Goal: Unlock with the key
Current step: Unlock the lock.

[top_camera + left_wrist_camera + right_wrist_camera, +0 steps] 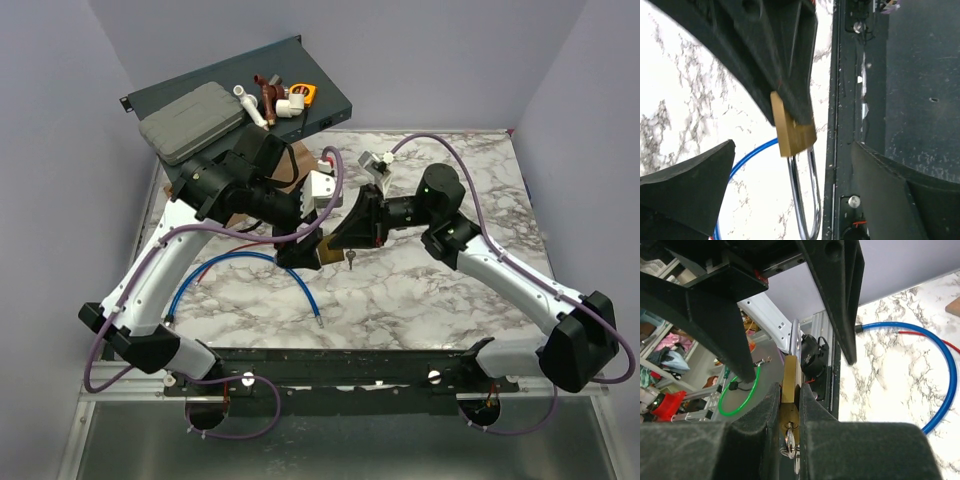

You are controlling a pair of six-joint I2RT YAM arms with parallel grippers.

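Right fingers (760, 440) pinch the brass padlock (789, 390), key (789, 441) at its base; left fingers (685, 190) spread wide around it.

Pairs smooth white arm shells (160, 265) with chunky black joint housings (580, 340); trails looped purple cables (88, 365); glows green at one small light (427, 186).

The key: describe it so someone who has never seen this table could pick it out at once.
Look at the middle of the marble table, where the right gripper pinches a brass padlock. The key is the tiny silver-grey sliver sticking out at the padlock's end opposite the shackle, far smaller than the brass body.
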